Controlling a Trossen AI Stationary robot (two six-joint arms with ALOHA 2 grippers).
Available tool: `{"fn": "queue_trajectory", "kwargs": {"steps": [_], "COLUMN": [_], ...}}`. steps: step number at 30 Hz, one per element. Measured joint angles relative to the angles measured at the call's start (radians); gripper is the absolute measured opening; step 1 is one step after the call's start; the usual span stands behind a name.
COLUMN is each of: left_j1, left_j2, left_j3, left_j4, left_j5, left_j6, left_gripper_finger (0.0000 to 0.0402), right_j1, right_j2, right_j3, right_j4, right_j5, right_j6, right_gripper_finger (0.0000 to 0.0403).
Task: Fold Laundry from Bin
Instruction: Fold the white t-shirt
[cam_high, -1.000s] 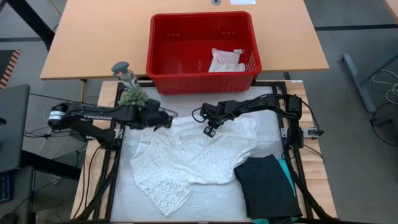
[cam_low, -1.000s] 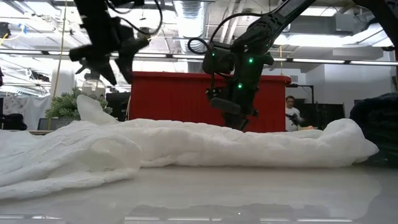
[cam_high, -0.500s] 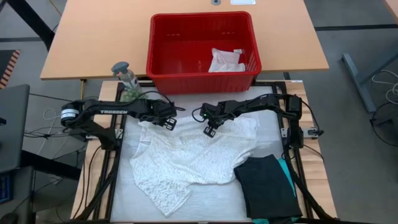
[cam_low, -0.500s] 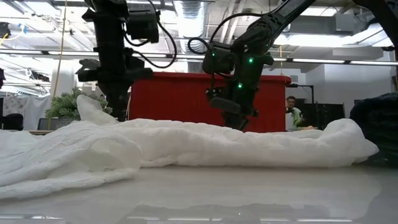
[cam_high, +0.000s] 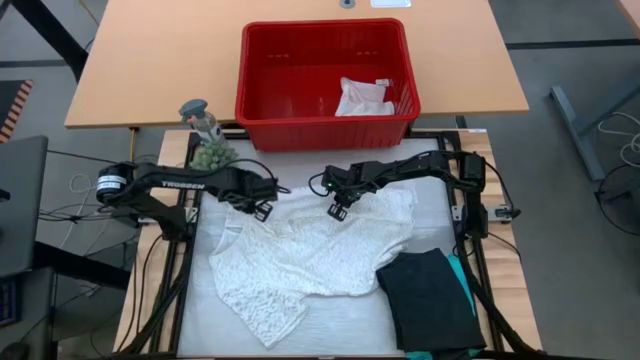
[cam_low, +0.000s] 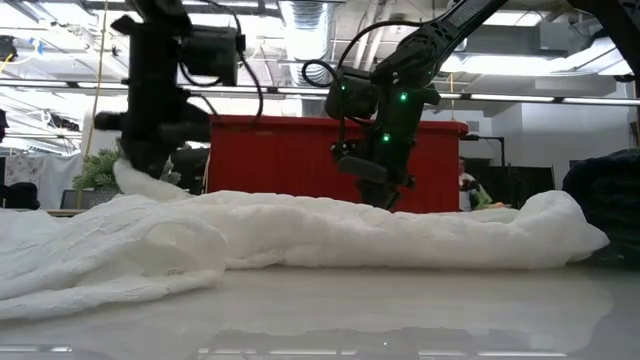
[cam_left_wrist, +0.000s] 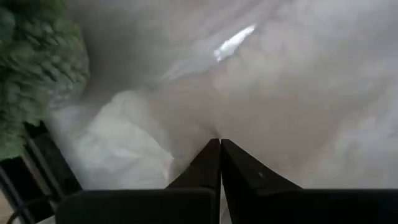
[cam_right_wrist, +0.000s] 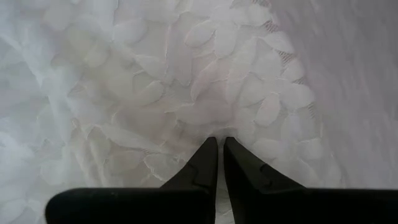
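High view: the red bin (cam_high: 325, 85) stands on the far wooden table and holds only the small white cloth (cam_high: 364, 97), so one piece has yet to come out. The large white lacy top (cam_high: 305, 255) lies spread but rumpled on the work surface, not yet folded. At the near right a black garment (cam_high: 432, 300) sits folded on a teal garment (cam_high: 466, 285), which looks like finished work. By my reckoning the task is about half done. The left gripper (cam_high: 258, 205) is down at the top's far left corner, the right gripper (cam_high: 337, 208) at its far edge near the middle. Against the earlier pictures, the left arm has swung in from beside the small plant (cam_high: 212, 153) and dropped onto the cloth, while the right arm has not moved.

Low view: the left gripper (cam_low: 140, 165) now meets a raised peak of the lacy top, where a second ago it hung above with fingers apart. The right gripper (cam_low: 385, 195) sits low on the fabric as before.

Left wrist view: the fingers (cam_left_wrist: 205, 163) are pressed together with white cloth at their tips; they appear to pinch the top.

Right wrist view: the fingers (cam_right_wrist: 208, 158) are nearly closed, seemingly nipping the lace.
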Motion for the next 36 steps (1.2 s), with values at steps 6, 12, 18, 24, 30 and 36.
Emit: {"fn": "queue_trajectory", "kwargs": {"steps": [6,12,18,24,30,36], "left_j1": [0.007,0.043,0.102,0.1,0.062,0.074], "left_j2": [0.001,0.0,0.001,-0.008,-0.104,-0.194], "left_j3": [-0.1,-0.115,-0.115,-0.122,-0.046,-0.029], "left_j4": [0.112,0.135,0.202,0.29,0.276,0.269], "left_j5": [-0.049,-0.183,-0.263,-0.219,-0.337,-0.476], "left_j6": [-0.051,-0.06,-0.057,-0.059,-0.049,0.026], "left_gripper_finger": [0.0,0.0,0.0,0.0,0.0,0.0], "right_j1": [-0.011,-0.06,-0.087,-0.09,-0.096,-0.098], "right_j2": [0.0,-0.002,-0.002,-0.014,-0.073,-0.083], "right_j3": [0.001,0.002,0.002,-0.002,-0.005,-0.003], "right_j4": [-0.045,-0.149,-0.199,-0.227,-0.232,-0.233], "right_j5": [0.036,0.064,0.081,0.155,0.204,0.158], "right_j6": [0.049,0.101,0.111,0.085,0.081,0.036], "right_gripper_finger": [0.0053,0.0053,0.0053,0.0053,0.0053,0.0053]}}
